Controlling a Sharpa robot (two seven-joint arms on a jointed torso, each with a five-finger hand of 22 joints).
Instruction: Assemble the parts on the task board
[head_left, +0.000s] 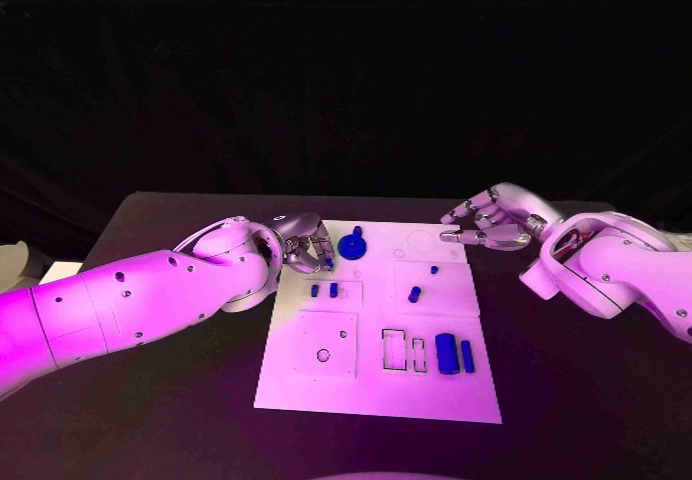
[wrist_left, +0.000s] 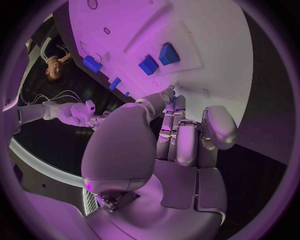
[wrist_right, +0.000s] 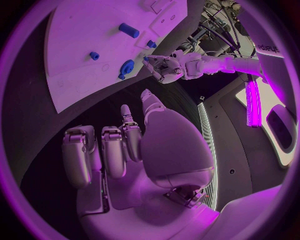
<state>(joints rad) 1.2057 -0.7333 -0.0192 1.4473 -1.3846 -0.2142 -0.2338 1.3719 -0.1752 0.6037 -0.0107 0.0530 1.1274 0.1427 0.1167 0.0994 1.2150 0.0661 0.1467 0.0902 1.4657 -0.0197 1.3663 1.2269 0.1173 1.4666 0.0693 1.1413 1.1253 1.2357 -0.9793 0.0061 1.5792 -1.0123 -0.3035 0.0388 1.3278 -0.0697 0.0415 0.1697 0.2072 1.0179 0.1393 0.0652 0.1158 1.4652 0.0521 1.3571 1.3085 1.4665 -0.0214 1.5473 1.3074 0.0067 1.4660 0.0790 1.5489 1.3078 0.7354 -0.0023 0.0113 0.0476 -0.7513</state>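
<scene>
Lying mid-frame on the black table (head_left: 173, 380), the white task board (head_left: 378, 395) carries blue parts; a round blue part (head_left: 352, 245) sits near its upper left corner, just beside my left hand (head_left: 299, 243), fingers curled, grip unclear. My right hand (head_left: 493, 222) hovers off the upper right corner, fingers apart, holding nothing.

White task board (head_left: 433, 390) flat mid-bench, long side running front to back. Round blue part (head_left: 352, 245) by the far left corner, near the left hand (head_left: 300, 243). Small blue pegs (head_left: 325, 291) left of centre, another (head_left: 414, 294) mid-board. Two flat-lying blue blocks (head_left: 454, 355) near the right edge.
</scene>
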